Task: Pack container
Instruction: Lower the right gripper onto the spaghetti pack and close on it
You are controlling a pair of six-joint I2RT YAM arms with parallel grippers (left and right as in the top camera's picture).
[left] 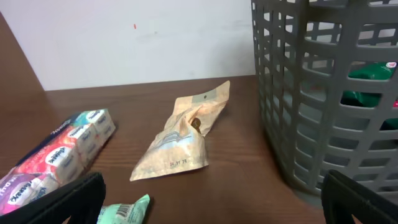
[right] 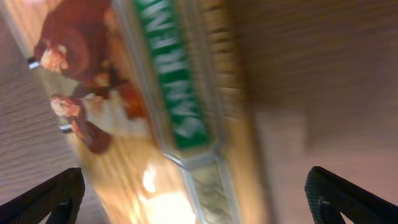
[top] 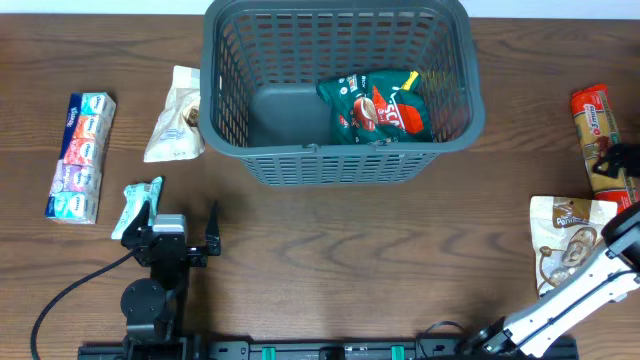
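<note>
The container sits at the middle of the far edge of the counter. A green snack bag lies inside it. The left pincer is near the front left corner, wide open, holding nothing. The right pincer is by the right edge, also wide open, over a long pasta pack that looks blurry up close.

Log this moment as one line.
basket: green bag inside | left gripper: open, empty | right gripper: open above pasta pack
</note>
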